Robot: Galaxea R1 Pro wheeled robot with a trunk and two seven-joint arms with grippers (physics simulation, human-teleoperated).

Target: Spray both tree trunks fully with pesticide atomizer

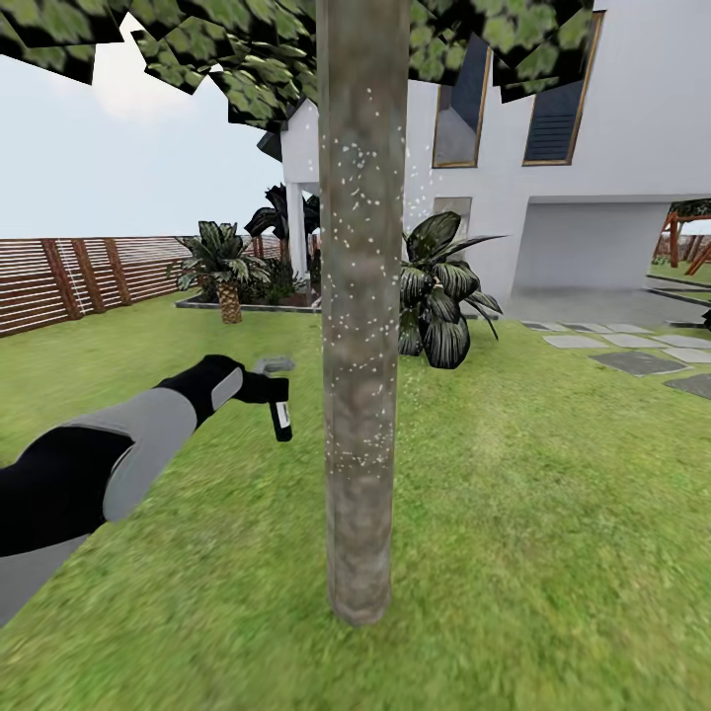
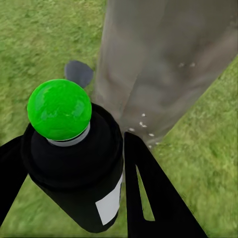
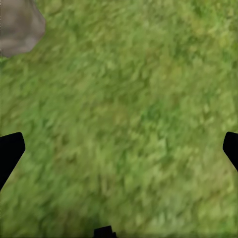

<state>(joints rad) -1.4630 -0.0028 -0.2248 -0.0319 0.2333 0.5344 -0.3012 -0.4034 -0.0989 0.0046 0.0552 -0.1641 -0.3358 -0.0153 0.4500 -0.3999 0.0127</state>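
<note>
Spraying step in hand. Left gripper (image 1: 265,387) is clamped around the pesticide atomizer (image 1: 281,415), held out just beside the tree trunk (image 1: 361,326), on its left in the head view. Left wrist view: the atomizer (image 2: 74,158) sits between the black fingers (image 2: 148,193), green dot (image 2: 59,109) on top, trunk (image 2: 158,64) close ahead. White specks of pesticide (image 1: 360,197) dot the bark from below the canopy to about gripper height; the lowest stretch down to the lawn (image 1: 553,513) looks bare, so coverage is probably partial. The far side of the trunk is hidden, can't judge it. Right gripper (image 3: 119,148) hangs over grass, fingers spread wide, nothing between them. Next move likely: aim lower at the trunk base, then work around the trunk, then go on to the second tree. Risk: nozzle drifting off the bark.
</note>
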